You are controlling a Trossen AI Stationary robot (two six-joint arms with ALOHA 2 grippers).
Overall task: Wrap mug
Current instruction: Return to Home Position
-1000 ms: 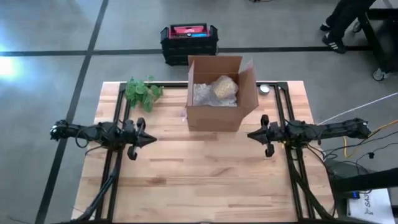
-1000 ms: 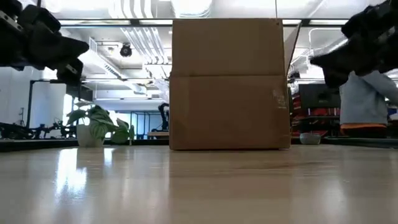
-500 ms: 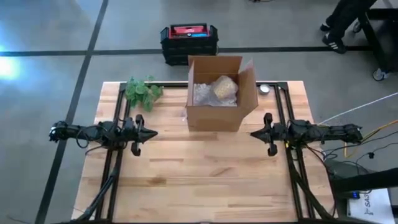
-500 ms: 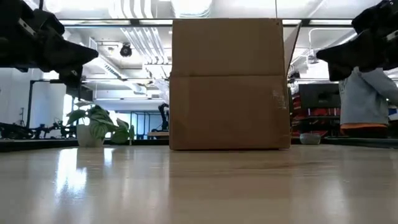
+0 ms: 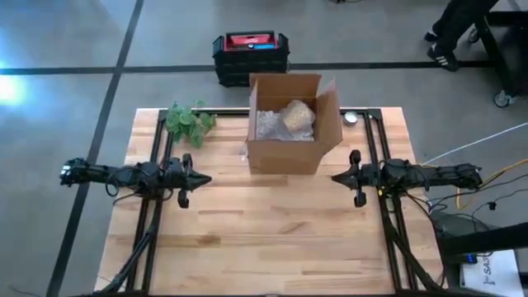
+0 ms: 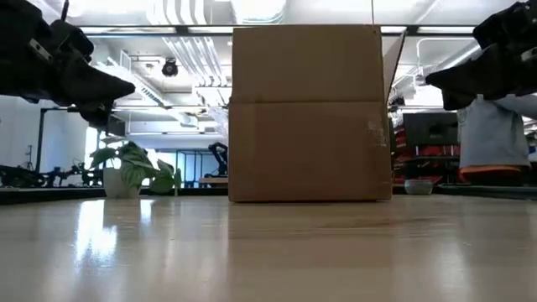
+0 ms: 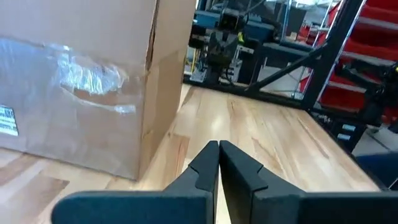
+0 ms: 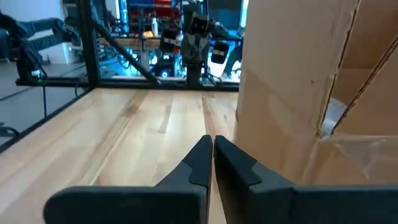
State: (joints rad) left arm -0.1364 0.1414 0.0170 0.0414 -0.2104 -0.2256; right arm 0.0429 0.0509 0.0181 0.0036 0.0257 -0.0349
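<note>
Left gripper (image 5: 206,178) apart from bubble-wrapped mug (image 5: 298,116)

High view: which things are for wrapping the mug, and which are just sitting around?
For the job: cardboard box, wrapped mug inside it, left pincer and right pincer, both shut and empty.
Just lying about: green plant, small round thing, black crate on the floor.

Bubble wrap (image 5: 298,116) in the box (image 5: 289,154) hides what is probably the mug.
</note>
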